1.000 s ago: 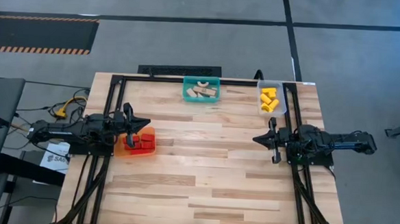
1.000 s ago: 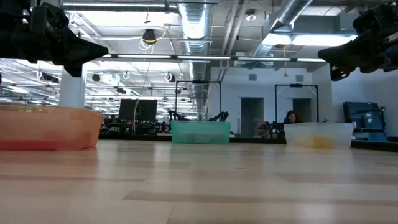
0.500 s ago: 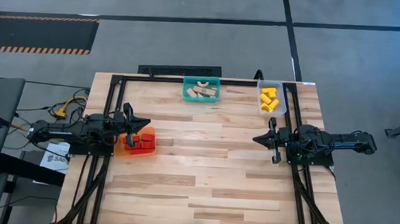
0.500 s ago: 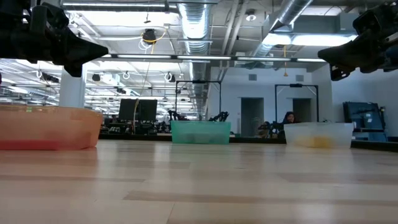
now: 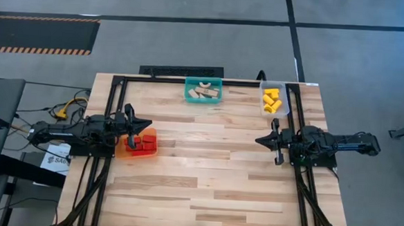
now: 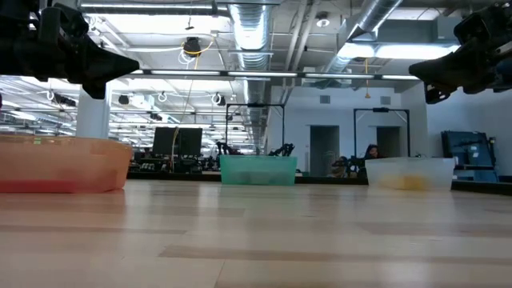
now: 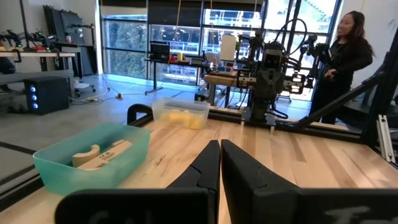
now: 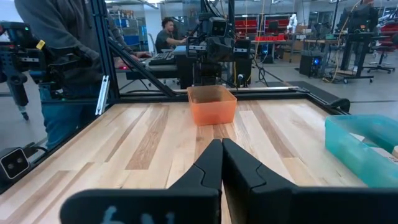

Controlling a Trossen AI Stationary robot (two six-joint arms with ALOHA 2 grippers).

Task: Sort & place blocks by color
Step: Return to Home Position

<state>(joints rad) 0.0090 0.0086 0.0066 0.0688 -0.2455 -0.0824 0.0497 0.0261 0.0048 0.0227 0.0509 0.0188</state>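
Nothing moves between a second ago and now, so you can see that both arms are at rest. The sorting looks done.

On the left, your left gripper [image 5: 146, 126] hangs high over the edge of the orange bin [image 5: 120, 151]. Its two fingers are pressed together and hold nothing. The red blocks [image 5: 139, 143] lie inside that bin, near the left side of the table [image 5: 205, 182].

In the middle, at the far edge, sits the teal bin [image 5: 187, 91]. The pale wood blocks [image 5: 204, 93] lie in it, and one of them is a little arch.

To its right, in the far corner, is the clear bin [image 5: 275, 85]. The yellow blocks [image 5: 272, 100] are piled inside.

On the right, your right gripper [image 5: 259, 139] hangs above the bare wood, well apart from every bin. Its fingers are pressed together too, with nothing in them.

You can see no loose block on the table top. Every color has its own bin. I think the two arms are already at their waiting spots, so there is nothing left for you to pick up.
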